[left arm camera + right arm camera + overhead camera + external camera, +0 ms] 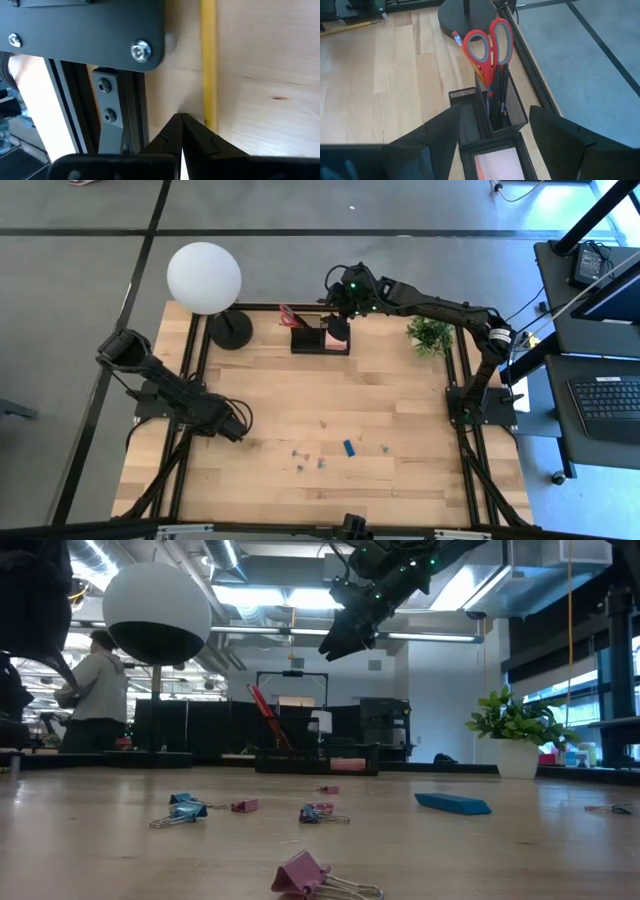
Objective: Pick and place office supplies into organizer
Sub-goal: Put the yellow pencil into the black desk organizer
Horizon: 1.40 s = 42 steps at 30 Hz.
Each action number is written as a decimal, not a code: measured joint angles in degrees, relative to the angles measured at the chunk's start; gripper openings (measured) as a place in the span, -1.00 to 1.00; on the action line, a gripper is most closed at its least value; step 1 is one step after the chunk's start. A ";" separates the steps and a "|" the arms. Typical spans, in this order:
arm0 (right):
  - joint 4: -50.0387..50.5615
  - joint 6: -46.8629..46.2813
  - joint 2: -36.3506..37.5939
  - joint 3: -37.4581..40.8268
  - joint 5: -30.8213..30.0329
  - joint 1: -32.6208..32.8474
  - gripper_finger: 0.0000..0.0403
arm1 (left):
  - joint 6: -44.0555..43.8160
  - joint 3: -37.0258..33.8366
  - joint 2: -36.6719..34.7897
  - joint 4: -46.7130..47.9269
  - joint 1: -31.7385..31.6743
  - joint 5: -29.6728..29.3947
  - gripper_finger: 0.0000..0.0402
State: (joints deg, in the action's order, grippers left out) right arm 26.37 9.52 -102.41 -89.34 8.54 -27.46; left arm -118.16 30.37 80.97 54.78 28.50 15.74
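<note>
Right gripper hangs wide open and empty above the organizer at the far bench edge, likely just after dropping something in. Scissors stand inside. Clips and blue block wait mid-bench. Left gripper pinched shut, empty, moving slowly.

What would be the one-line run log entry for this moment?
right gripper: open, above organizer | scissors: upright in organizer | left gripper: shut, moving slowly beside pencil | blue block, clips: on table

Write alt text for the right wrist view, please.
The open right claw hovers over a black organizer whose tall cup holds red scissors and pens. A pink pad lies in the tray below, on a wooden table.
</note>
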 joint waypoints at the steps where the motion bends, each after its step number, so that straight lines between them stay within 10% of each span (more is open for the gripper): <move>1: 0.00 0.00 0.00 0.00 0.00 -0.02 0.20 | 0.28 0.07 0.00 -0.11 -0.30 -0.10 -0.99; 42: 0.04 2.78 0.00 0.00 -0.02 -0.01 0.20 | -1.69 1.51 -0.15 -1.99 -3.16 -3.86 -0.98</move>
State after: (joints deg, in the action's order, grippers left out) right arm 26.41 12.29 -102.41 -89.34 8.52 -27.48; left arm -119.85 31.88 80.82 52.80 25.34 11.88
